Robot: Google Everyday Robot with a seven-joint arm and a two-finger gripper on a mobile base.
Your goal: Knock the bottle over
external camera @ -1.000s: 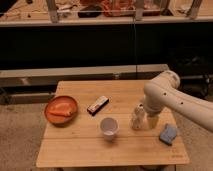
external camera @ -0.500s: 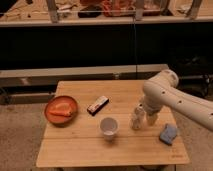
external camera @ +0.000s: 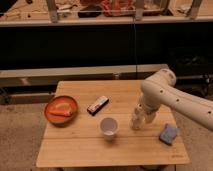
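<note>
The bottle (external camera: 135,119) is small, pale and translucent, and stands upright on the wooden table (external camera: 80,150), right of the white cup (external camera: 108,127). My gripper (external camera: 144,116) is at the end of the white arm (external camera: 165,95), well over the table, right beside the bottle on its right side. It looks to be touching or almost touching the bottle; I cannot tell which.
An orange plate (external camera: 61,108) with food sits at the table's left. A dark snack bar (external camera: 98,105) lies in the middle. A blue sponge (external camera: 168,133) lies near the right edge. A dark shelf unit stands behind the table.
The arm has edged slightly left toward the bottle. The bottle still stands upright in the same place.
</note>
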